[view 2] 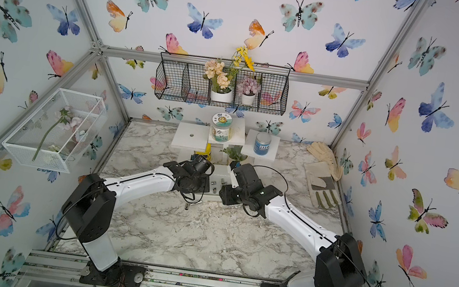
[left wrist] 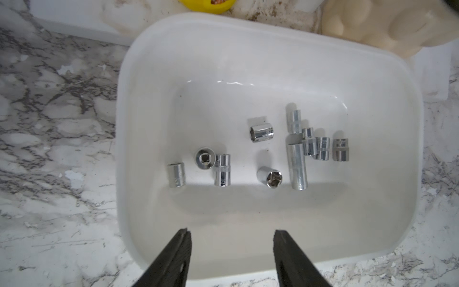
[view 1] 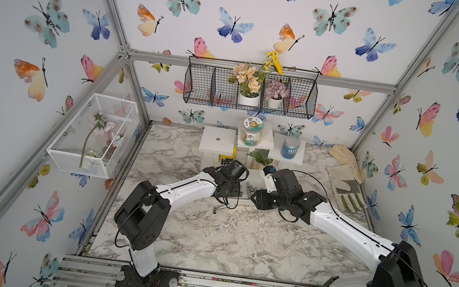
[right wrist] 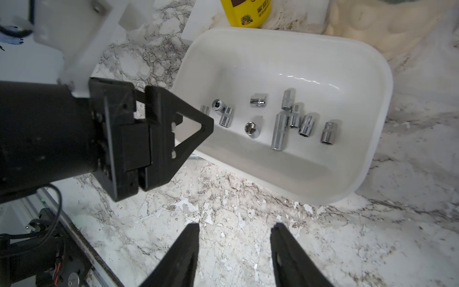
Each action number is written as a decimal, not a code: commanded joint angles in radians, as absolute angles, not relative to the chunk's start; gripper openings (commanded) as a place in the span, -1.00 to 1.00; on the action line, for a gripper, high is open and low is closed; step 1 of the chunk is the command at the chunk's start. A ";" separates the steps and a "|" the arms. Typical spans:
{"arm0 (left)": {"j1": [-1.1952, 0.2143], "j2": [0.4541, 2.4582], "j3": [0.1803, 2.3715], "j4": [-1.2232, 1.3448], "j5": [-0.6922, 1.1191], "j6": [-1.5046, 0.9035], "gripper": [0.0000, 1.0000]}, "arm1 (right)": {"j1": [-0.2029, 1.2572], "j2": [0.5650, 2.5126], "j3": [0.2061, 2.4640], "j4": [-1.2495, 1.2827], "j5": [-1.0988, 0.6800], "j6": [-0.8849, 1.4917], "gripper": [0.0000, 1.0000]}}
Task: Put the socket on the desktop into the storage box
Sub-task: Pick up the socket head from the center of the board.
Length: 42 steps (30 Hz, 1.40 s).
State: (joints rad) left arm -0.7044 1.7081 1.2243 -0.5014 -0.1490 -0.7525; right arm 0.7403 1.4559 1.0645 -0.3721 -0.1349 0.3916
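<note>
Left claw [left wrist: 232, 233], L wrist view: jaws roughly half apart, holding nothing, above the near wall of the storage box [left wrist: 124, 111]. Approx ten sockets [left wrist: 262, 133] lie inside, ahead of it.

R wrist view: right claw [right wrist: 235, 226] also parted and empty over bare desktop [right wrist: 223, 198], box just beyond.

Top view: both arms stretched fwd, wrists bent down. Drop step looks done. Probably one loose socket [view 1: 217, 208] lies behind the left claw; next calls for retreat, descent, pinch.

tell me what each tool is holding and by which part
Nothing is held. The left tool stands open and empty over the storage box, the right tool open and empty above the desktop. The sockets lie loose in the box.
</note>
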 commanded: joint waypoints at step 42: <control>-0.680 1.539 0.857 -0.407 -0.134 -0.794 -0.21 | 0.887 1.671 1.184 -0.379 -0.227 0.364 -0.04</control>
State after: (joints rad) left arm -0.6880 1.5127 0.8490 -0.4179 -0.1596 -0.8181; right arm 0.8799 1.6783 1.1900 -0.3622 -0.2184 0.3710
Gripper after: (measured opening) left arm 0.400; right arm 0.479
